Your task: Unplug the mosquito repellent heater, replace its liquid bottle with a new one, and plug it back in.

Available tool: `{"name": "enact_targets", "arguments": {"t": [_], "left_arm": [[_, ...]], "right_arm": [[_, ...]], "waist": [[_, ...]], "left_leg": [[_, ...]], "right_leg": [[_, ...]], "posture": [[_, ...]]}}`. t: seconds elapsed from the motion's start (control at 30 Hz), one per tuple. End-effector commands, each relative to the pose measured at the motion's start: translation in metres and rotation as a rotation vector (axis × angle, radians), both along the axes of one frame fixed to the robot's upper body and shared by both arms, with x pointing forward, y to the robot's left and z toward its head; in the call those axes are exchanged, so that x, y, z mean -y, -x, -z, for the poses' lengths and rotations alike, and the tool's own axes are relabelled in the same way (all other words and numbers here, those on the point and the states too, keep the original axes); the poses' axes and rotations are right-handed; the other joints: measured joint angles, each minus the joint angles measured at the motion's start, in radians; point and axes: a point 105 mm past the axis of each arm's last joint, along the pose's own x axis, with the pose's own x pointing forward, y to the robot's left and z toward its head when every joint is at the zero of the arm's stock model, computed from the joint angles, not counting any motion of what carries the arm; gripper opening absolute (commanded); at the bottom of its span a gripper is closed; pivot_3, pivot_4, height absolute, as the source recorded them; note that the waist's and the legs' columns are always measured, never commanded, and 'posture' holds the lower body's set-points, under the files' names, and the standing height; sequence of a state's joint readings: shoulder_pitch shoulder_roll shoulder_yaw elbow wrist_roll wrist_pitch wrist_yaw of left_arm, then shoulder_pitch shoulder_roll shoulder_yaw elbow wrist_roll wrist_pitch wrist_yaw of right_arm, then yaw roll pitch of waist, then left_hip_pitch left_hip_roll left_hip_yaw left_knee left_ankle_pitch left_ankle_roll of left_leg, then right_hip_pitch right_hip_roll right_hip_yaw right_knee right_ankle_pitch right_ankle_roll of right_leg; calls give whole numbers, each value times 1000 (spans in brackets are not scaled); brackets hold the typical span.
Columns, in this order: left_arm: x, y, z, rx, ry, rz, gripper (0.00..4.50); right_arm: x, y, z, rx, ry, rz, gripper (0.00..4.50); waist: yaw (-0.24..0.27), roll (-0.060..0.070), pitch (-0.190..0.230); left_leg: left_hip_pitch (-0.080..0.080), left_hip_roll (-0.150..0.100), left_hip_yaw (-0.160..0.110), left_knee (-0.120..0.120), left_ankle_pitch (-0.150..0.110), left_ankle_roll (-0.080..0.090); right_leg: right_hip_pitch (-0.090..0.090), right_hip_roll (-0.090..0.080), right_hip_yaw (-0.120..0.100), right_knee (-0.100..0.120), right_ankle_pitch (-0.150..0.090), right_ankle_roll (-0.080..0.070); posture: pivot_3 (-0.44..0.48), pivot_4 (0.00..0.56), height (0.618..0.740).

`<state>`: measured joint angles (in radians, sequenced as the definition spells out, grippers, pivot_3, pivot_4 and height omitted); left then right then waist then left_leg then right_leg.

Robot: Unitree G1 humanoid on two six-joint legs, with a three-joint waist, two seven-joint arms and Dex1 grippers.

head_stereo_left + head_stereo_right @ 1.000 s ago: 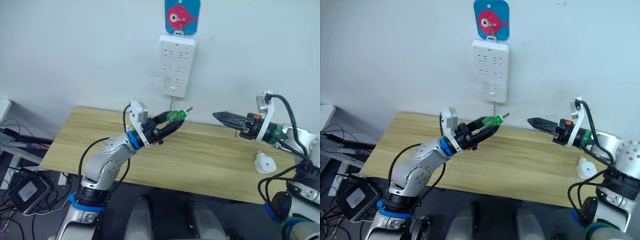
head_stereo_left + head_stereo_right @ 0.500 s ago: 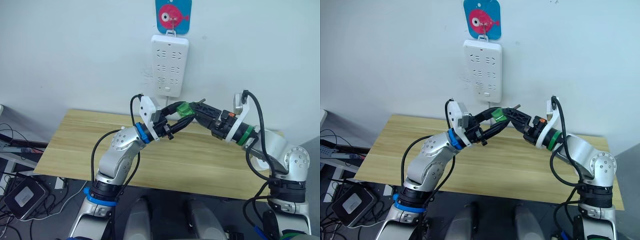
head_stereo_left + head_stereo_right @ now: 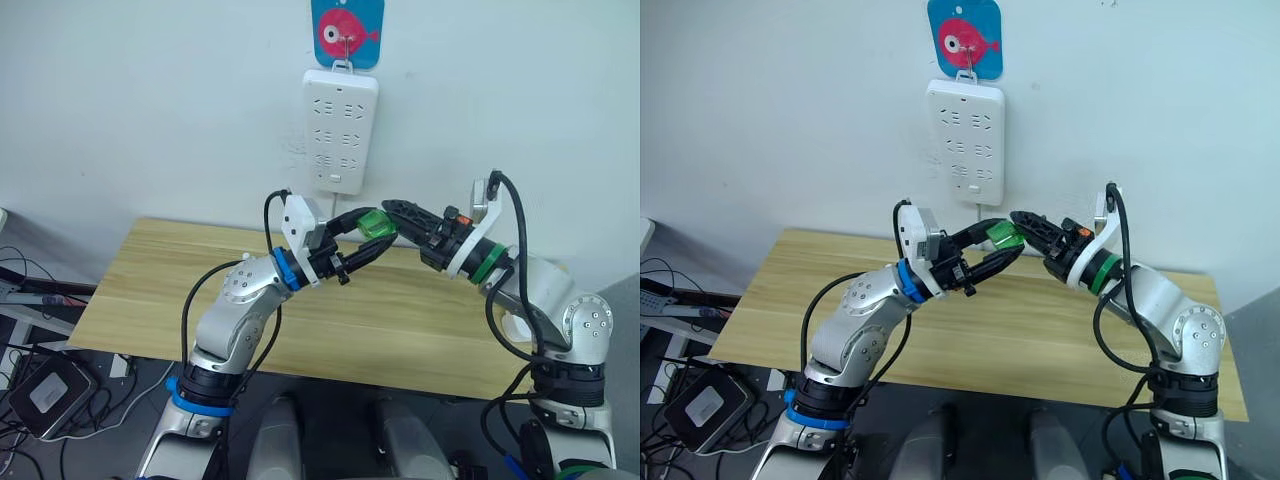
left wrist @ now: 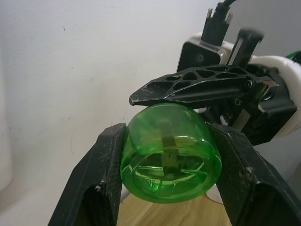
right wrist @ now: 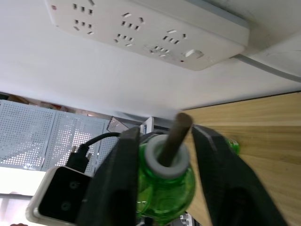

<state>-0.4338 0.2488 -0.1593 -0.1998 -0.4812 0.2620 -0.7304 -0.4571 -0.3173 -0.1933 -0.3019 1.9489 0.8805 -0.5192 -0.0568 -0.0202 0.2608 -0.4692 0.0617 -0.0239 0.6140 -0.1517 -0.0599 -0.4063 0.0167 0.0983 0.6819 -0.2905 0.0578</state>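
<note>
A green liquid bottle with a grey collar and a brown wick hangs in the air below the power strip. My left gripper is shut on its body, one black finger on each side. My right gripper has come from the other side, and its fingers are pressed around the bottle's neck end. A small patch of the white mosquito repellent heater shows on the table behind my right forearm.
A white power strip hangs on the wall under a blue and pink fish hook, its cable dropping behind the wooden table. Cables and a black box lie on the floor to the left.
My right gripper swung in from the right to the bottle and its fingers closed around the neck end. The left gripper kept hold of the bottle, raised slightly. The camera shifted too.
</note>
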Motion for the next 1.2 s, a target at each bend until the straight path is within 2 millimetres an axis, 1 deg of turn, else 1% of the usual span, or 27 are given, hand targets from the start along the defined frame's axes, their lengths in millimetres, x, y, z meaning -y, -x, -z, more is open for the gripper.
{"name": "enact_targets", "arguments": {"t": [0.03,0.1,0.17,0.23,0.27,0.33,0.37,0.4,0.47,0.5,0.57,0.6,0.67,0.73,0.87,0.97,1.03,1.2], "left_arm": [[5,8,-11,51,12,27,2284],[5,7,-9,45,1,20,2284],[4,4,-6,30,-11,14,3006],[3,1,-2,26,-43,0,3580],[3,1,-1,22,-58,5,3906],[2,4,2,12,-89,31,4472],[1,5,3,4,-105,47,4500],[0,6,5,5,-141,60,4500],[-1,5,12,-1,-220,76,4500],[-2,6,16,7,-269,96,4500],[-2,7,25,7,-337,127,4500],[-3,8,30,-5,-362,150,4500],[-2,8,35,-10,-393,181,4500],[0,7,36,3,-408,197,4500],[3,4,37,25,-425,214,4500],[5,1,34,12,-403,224,4500],[5,0,32,4,-398,235,4500],[2,6,32,-13,-408,275,4500]], "right_arm": [[-3,7,-8,33,-17,-17,842],[-3,7,-8,26,-28,-7,842],[-2,7,-7,15,-38,5,842],[2,5,-5,6,-34,25,842],[8,3,-4,-2,-19,56,842],[23,-2,3,12,83,126,842],[30,-5,8,31,154,164,842],[43,-10,20,68,289,246,842],[62,-15,42,147,525,343,842],[70,-16,55,205,664,375,842],[80,-18,76,336,891,396,842],[87,-21,89,401,1003,421,842],[101,-27,111,467,1130,470,842],[113,-32,127,461,1157,532,842],[118,-39,145,473,1178,570,842],[125,-45,163,443,1197,598,842],[127,-48,169,433,1203,606,842],[126,-51,181,428,1221,586,842]], "waist": [[0,0,0],[0,0,0],[0,0,0],[0,0,0],[0,0,0],[0,0,0],[2,0,0],[2,0,0],[6,0,0],[7,0,0],[6,1,0],[5,1,0],[-1,1,-1],[-2,1,-1],[-3,1,-1],[-2,1,-1],[-2,1,-1],[-1,2,-1]], "left_leg": [[0,0,0,0,0,0],[0,0,0,0,0,0],[0,0,0,0,0,0],[0,0,0,0,0,0],[0,0,0,0,0,0],[0,0,0,0,0,0],[0,0,0,0,0,0],[0,0,0,0,0,0],[0,-1,0,0,0,0],[0,0,0,0,0,0],[0,0,0,-1,0,0],[1,0,0,-1,0,0],[2,0,1,-1,0,0],[2,0,2,-1,0,0],[2,0,2,-1,1,-1],[2,0,2,-1,1,-1],[2,0,2,-1,1,-1],[2,0,1,-1,1,-1]], "right_leg": [[0,0,0,0,0,0],[0,0,0,0,0,0],[0,0,0,0,0,0],[0,0,0,0,0,0],[0,0,0,0,0,0],[0,0,0,0,0,0],[0,0,0,0,0,0],[0,0,0,0,0,0],[0,-1,0,-1,0,0],[0,-1,0,-1,-1,1],[-1,0,0,-1,-3,3],[-1,0,0,-1,-3,3],[-1,0,0,-1,-3,3],[-1,0,1,0,-3,3],[-1,0,1,0,-3,3],[0,0,1,0,-2,2],[0,0,0,0,0,-1],[0,-1,0,1,0,-1]], "posture": [[-40,261,740],[-42,260,740],[-41,258,740],[-40,256,740],[-37,256,740],[-35,252,740],[-35,250,740],[-36,250,740],[-41,244,740],[-45,241,740],[-53,238,740],[-57,234,740],[-65,228,740],[-70,225,740],[-82,216,740],[-80,214,740],[-80,214,740],[-67,210,740]]}}
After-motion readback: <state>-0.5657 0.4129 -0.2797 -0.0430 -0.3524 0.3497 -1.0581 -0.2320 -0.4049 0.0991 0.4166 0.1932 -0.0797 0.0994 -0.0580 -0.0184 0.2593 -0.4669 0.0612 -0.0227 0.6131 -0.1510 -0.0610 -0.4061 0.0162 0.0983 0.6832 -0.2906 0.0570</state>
